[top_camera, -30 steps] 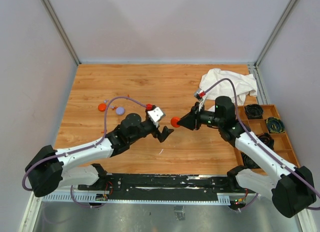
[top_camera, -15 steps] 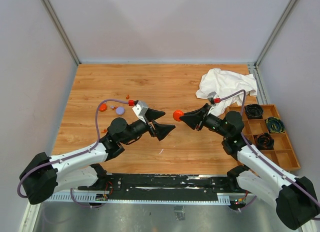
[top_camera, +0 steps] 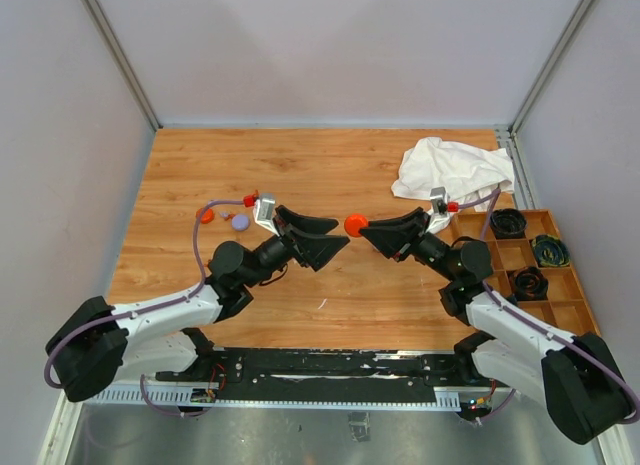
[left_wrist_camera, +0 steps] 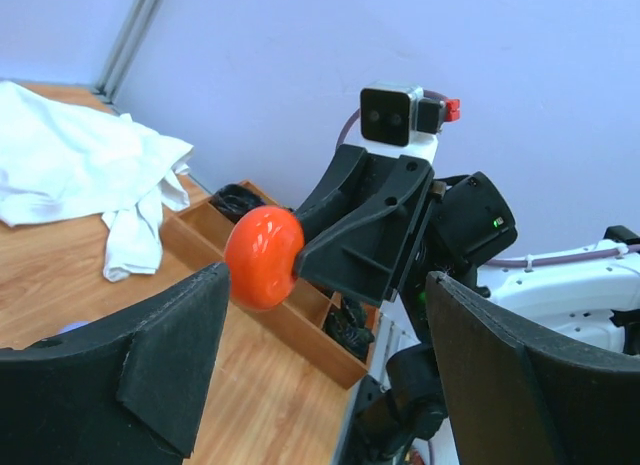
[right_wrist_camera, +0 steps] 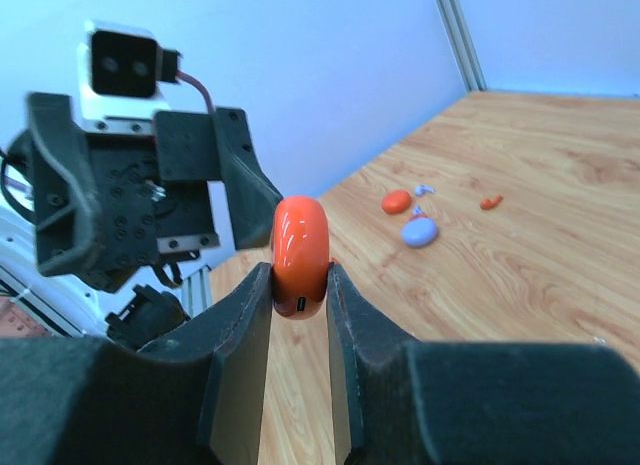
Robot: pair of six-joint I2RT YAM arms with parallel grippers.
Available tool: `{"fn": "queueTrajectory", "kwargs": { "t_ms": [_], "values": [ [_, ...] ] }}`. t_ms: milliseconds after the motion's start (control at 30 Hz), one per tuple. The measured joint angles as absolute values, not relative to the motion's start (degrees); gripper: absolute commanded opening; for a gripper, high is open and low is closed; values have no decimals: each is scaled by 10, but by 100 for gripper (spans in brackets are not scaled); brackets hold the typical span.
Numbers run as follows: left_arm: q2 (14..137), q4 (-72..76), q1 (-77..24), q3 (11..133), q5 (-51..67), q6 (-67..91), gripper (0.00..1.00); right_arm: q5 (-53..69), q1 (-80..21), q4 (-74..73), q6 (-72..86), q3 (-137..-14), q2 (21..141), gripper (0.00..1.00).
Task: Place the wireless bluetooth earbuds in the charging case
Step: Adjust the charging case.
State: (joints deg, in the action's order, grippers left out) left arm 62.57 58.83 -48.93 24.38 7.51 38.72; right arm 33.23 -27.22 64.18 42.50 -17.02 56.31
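Note:
My right gripper is shut on an orange-red round charging case, closed and held on edge above the table; it also shows in the right wrist view and the left wrist view. My left gripper is open and empty, level, facing the case from the left with a small gap. An orange-red disc and a lavender disc lie on the table at far left. Beside them lie tiny earbuds, one lavender and one orange-red.
A white cloth lies crumpled at the back right. A wooden compartment tray with black cable coils stands at the right edge. The two discs also show in the top view, orange-red and lavender.
Both grippers have tilted up from the table to level and now face each other. The left wrist rose. The right gripper kept hold of the case.

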Motion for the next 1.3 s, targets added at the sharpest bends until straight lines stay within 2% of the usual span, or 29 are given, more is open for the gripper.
{"fn": "queueTrajectory", "kwargs": {
  "t_ms": [333, 667, 1000, 1300],
  "values": [
    [662, 618, -489, 244, 72, 429, 74, 348, -272, 732, 472, -170, 582, 5],
    [690, 689, -489, 244, 78, 440, 53, 373, -272, 811, 526, -170, 636, 5],
    [700, 703, -488, 244, 88, 439, 33, 383, -272, 831, 540, -171, 637, 5],
    [697, 699, -486, 244, 99, 418, 19, 392, -272, 837, 539, -171, 637, 14]
  ]
}}
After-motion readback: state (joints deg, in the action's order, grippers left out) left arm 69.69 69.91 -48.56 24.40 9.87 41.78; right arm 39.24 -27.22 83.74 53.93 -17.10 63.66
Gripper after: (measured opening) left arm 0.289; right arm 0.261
